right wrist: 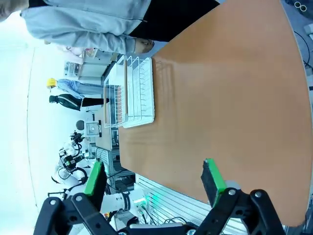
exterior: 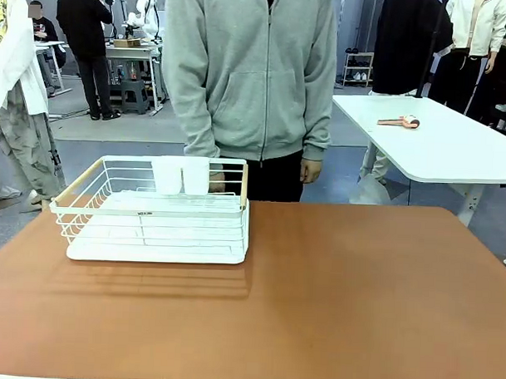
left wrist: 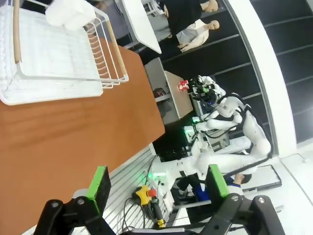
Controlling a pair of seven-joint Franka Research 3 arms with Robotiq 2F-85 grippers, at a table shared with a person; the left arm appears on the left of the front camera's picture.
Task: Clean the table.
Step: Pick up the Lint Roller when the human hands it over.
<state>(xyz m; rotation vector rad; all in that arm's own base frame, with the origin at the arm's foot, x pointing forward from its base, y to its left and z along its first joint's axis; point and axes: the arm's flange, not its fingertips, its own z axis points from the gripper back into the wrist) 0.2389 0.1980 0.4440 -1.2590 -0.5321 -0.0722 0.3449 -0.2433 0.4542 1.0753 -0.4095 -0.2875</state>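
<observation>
The reddish-brown table (exterior: 340,301) spreads across the front view with a mostly bare top. My left gripper (left wrist: 155,183) hangs open past the table's (left wrist: 63,142) edge, nothing between its green pads. Over the near edge of the table (right wrist: 230,98) my right gripper (right wrist: 154,177) stands open and empty too. A person in a grey hoodie (exterior: 250,73) stands at the far side, hands down at the table's far edge.
A white wire basket (exterior: 157,211) with wooden handles sits on the left far part of the table, two white cups (exterior: 180,175) in its back. The basket (left wrist: 54,54) and basket (right wrist: 132,93) show from both wrists. A white table (exterior: 438,138) stands at the right rear.
</observation>
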